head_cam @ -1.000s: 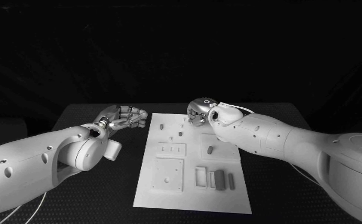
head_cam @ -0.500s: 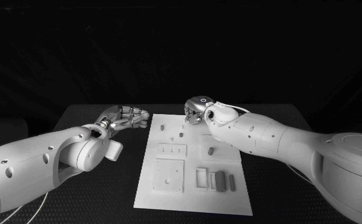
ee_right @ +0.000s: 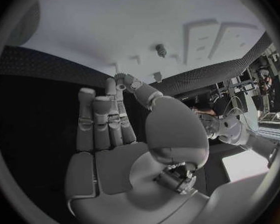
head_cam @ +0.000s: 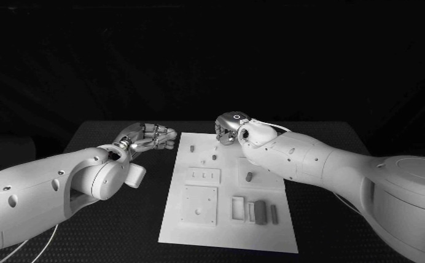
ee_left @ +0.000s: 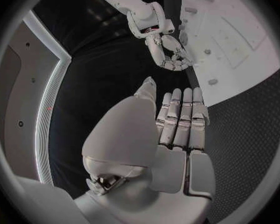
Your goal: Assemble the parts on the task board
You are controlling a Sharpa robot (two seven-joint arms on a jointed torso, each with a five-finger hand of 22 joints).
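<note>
right hand at the task board's 12 o'clock edge, grasp unclear; left hand empty, fingers loosely curled.

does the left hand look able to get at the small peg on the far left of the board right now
Probably yes. The left hand holds nothing and sits just off the task board's left edge, with the peg close beside it. The right hand is over the board's far end, to the peg's right, not between them.
</note>
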